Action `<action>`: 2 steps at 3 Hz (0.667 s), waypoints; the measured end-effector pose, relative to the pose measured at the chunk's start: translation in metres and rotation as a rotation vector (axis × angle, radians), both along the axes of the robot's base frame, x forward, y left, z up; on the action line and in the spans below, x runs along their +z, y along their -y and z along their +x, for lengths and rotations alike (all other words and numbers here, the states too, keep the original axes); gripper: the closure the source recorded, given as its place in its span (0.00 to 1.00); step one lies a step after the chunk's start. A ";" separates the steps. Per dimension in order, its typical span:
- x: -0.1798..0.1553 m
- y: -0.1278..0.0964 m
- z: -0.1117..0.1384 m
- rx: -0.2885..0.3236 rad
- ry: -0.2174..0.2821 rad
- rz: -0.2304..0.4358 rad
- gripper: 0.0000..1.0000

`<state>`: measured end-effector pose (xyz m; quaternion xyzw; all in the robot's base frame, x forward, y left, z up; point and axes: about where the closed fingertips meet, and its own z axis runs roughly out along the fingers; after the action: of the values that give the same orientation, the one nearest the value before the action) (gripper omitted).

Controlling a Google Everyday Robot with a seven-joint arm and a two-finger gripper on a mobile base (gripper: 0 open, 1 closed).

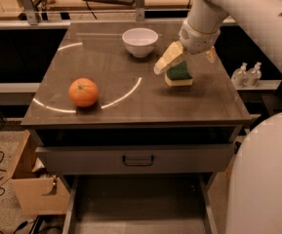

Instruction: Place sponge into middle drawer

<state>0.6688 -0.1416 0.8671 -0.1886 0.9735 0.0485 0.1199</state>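
The sponge [178,74], yellow with its dark green face up, lies on the right side of the cabinet top [130,106]. My gripper [188,58] hangs just above it. One cream finger [167,59] slants down at the sponge's left side and the other shows at the right [211,54], spread wider than the sponge and holding nothing. The middle drawer [135,204] stands pulled out at the bottom of the cabinet, its grey floor bare.
An orange fruit [83,92] sits front left on the top and a white bowl [140,41] at the back centre. A shut drawer front with a dark loop handle [138,160] lies above the open tray. A cardboard box [33,189] stands left, bottles [247,73] right.
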 end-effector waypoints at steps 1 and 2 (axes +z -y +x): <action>-0.014 -0.008 0.007 -0.008 -0.012 -0.033 0.00; -0.023 -0.012 0.011 -0.009 -0.024 -0.051 0.00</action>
<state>0.6798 -0.1297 0.8441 -0.1865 0.9766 0.0255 0.1038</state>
